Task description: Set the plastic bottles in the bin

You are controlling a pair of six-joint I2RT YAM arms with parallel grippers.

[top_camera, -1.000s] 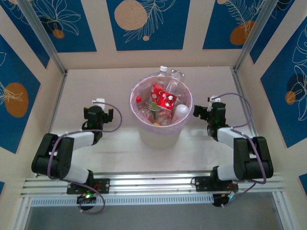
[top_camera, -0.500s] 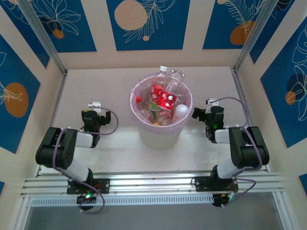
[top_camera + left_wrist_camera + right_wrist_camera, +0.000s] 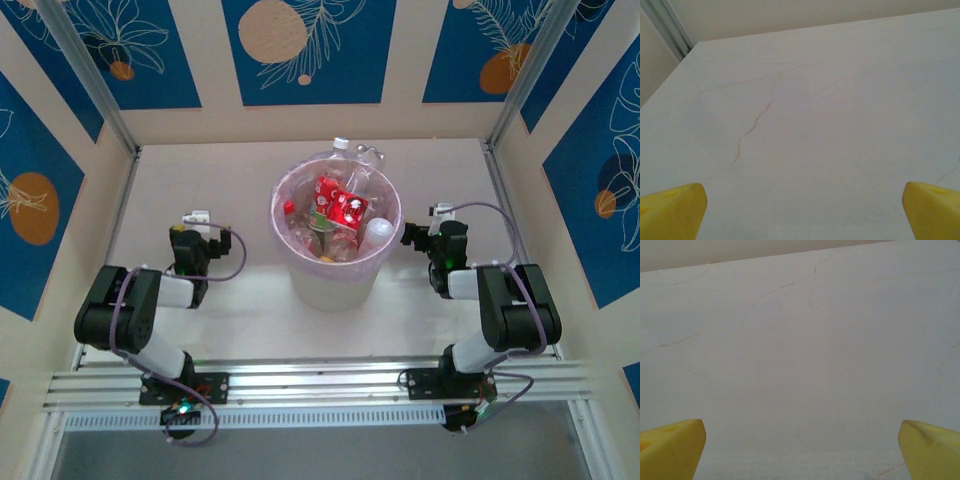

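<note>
Bottles are heaped inside the bin, flanked by left gripper and right gripper. Both are spread wide, nothing held, over the table, since the task is judged finished.

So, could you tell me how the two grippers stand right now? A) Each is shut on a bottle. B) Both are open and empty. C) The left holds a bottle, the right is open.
B: in the wrist views the left gripper and the right gripper each show yellow fingers set wide apart over the table, with nothing between them.
</note>
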